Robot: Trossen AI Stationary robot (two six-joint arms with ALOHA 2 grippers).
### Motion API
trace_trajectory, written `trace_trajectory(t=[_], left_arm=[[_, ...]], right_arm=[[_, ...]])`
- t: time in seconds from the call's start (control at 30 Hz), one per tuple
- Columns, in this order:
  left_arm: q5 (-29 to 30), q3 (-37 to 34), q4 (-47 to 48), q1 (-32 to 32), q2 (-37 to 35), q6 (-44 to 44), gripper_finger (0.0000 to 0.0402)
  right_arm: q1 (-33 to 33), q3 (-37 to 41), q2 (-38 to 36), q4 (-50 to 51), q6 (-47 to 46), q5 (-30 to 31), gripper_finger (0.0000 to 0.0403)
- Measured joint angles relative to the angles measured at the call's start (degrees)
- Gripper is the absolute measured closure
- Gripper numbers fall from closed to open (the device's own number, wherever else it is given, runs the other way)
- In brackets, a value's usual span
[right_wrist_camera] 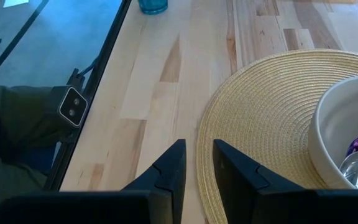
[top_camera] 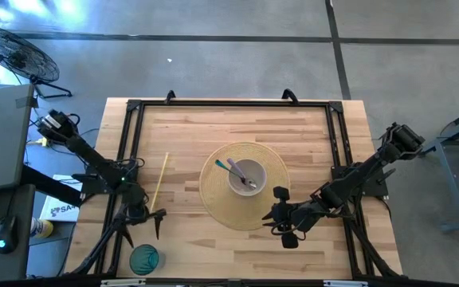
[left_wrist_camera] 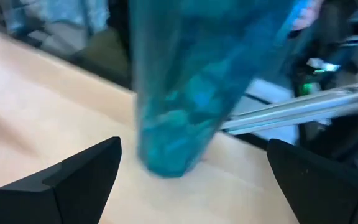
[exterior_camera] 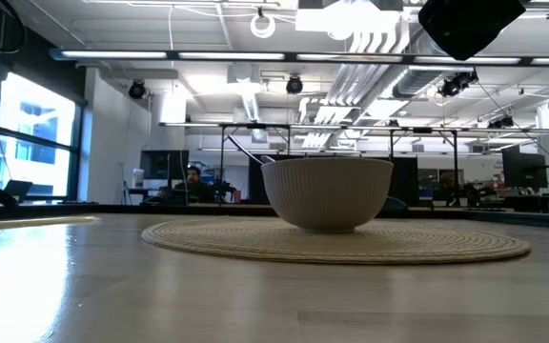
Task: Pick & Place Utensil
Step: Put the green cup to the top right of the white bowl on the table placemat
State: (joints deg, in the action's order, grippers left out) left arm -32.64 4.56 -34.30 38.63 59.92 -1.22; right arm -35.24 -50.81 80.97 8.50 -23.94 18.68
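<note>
A white ribbed bowl (top_camera: 247,176) (exterior_camera: 328,191) stands on a round woven mat (top_camera: 213,191) (right_wrist_camera: 266,118). Two utensils (top_camera: 237,171) lie in the bowl, one with a blue handle and one with a purple handle; their handles lean on its rim, and a metal end (right_wrist_camera: 357,168) shows inside. My right gripper (top_camera: 280,215) (right_wrist_camera: 197,167) is partly open and hangs above the mat's near edge, touching nothing. My left gripper (top_camera: 156,220) (left_wrist_camera: 191,168) is open, just beyond a teal cup (top_camera: 143,259) (left_wrist_camera: 185,93) that stands upright near the table's near edge.
A thin yellow stick (top_camera: 160,182) lies flat on the table left of the mat. A black frame (top_camera: 229,104) borders the table's far and side edges. Bare wood lies between the mat and the teal cup (right_wrist_camera: 152,5).
</note>
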Motion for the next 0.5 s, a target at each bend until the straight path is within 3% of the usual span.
trace_trajectory(t=[0.1,0.5], left_arm=[[-2.64,0.04,-1.6,0.0,-0.02,-0.11,0.0001],[-0.54,0.1,-5.32,0.0,3.86,-4.34,0.0001]], right_arm=[[0.0,0.0,0.0,-0.03,0.0,0.0,0.0329],[0.0,0.0,0.0,-0.03,0.0,0.0,0.0329]])
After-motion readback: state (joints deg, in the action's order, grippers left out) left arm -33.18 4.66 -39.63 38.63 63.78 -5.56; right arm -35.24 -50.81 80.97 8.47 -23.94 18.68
